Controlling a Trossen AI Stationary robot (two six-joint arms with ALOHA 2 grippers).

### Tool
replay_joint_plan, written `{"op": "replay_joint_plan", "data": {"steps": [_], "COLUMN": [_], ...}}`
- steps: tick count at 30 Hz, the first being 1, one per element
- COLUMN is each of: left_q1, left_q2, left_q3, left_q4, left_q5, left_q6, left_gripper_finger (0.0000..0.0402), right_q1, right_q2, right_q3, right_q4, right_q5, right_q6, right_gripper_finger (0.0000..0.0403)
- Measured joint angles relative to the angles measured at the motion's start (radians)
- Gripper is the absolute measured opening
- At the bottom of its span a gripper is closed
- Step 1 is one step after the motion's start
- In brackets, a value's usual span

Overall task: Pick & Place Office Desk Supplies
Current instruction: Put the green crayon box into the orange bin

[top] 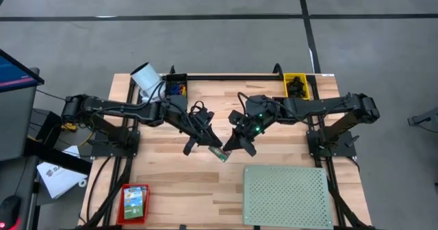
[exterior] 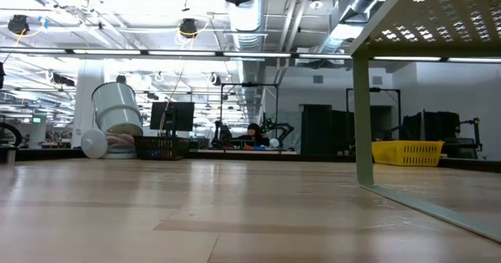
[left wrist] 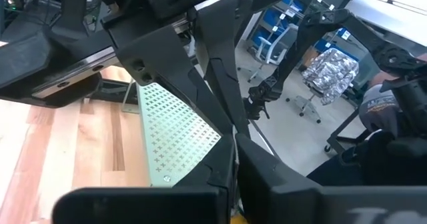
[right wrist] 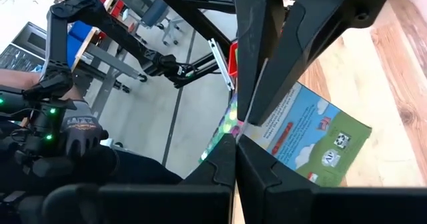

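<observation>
Office desk supplies are partly sorted: a small green box [top: 218, 153] hangs above the wooden table [top: 171, 182], just beyond the pale green perforated board [top: 287, 196], pinched by both the left gripper [top: 205, 144] and right gripper [top: 236, 145]. Well to that board's left, a red bin holds blue-and-green packs. Black clips fill the yellow bin [top: 296, 86] beyond the board, so I judge the task midway.

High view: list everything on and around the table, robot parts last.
Table: one, pale wood, centre.
White cylinder: one, top-left edge.
Black bin: one, beside cylinder, holding coloured items.
Yellow bin: one, top right, holding dark items.
Perforated board: one, pale green, bottom right.
Red bin: one, bottom left, holding blue-and-green packs.
Green box: one, lifted mid-table.
Left gripper, right gripper: fingers shut on green box.
</observation>
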Motion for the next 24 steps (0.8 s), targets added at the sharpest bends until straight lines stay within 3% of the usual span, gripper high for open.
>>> {"op": "replay_joint_plan", "data": {"steps": [12,24], "left_q1": [0.008,0.023], "left_q2": [-0.001,-0.001], "left_q3": [0.000,0.000], "left_q4": [-0.002,-0.013], "left_q5": [0.003,0.010], "left_q6": [0.000,-0.001], "left_gripper_finger": [0.0001,0.0000], "right_q1": [-0.006,-0.017], "right_q2": [-0.002,-0.003], "right_q3": [0.000,0.000], "right_q4": [0.008,0.027], "right_q5": [0.025,0.045], "right_q6": [0.000,0.019], "right_gripper_finger": [0.0008,0.0119]}}
